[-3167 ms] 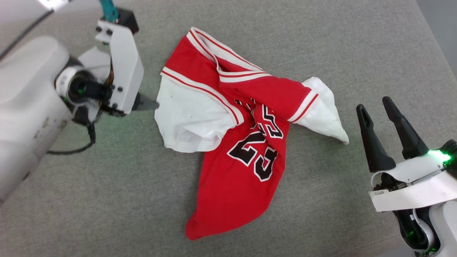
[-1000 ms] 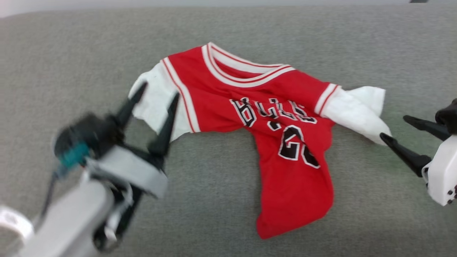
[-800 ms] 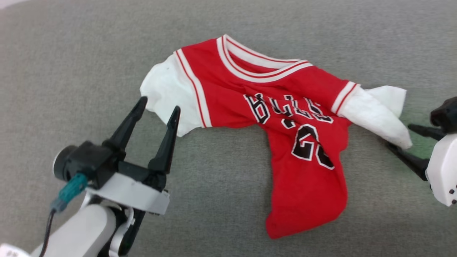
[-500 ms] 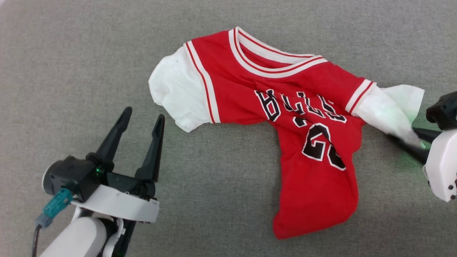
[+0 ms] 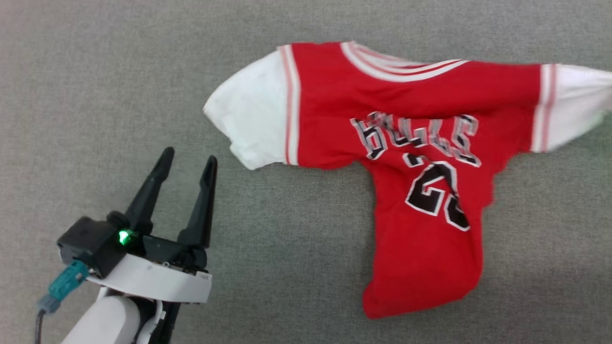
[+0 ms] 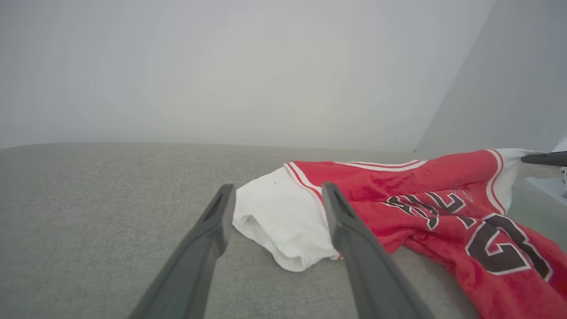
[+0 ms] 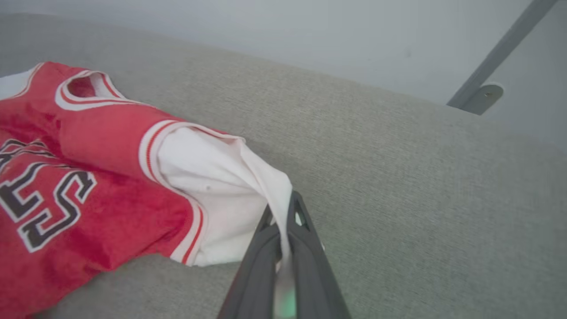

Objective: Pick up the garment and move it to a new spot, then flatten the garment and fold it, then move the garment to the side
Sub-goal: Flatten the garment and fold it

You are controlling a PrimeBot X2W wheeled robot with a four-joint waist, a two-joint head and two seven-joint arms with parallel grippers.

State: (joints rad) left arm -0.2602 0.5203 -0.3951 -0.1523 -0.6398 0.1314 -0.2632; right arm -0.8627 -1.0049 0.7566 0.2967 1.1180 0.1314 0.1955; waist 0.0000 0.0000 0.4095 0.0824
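Right jaws pinched shut on edge of the garment's white sleeve; cloth rises to the tips. Left jaws wide, empty; other white sleeve lies just ahead of the tips, not touching. Red body spread on grey fabric surface between both jaws.

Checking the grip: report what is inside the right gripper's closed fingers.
A white sleeve of the garment is pinched inside the right gripper, shut on it. How far the fabric runs down between the fingers is covered by them.
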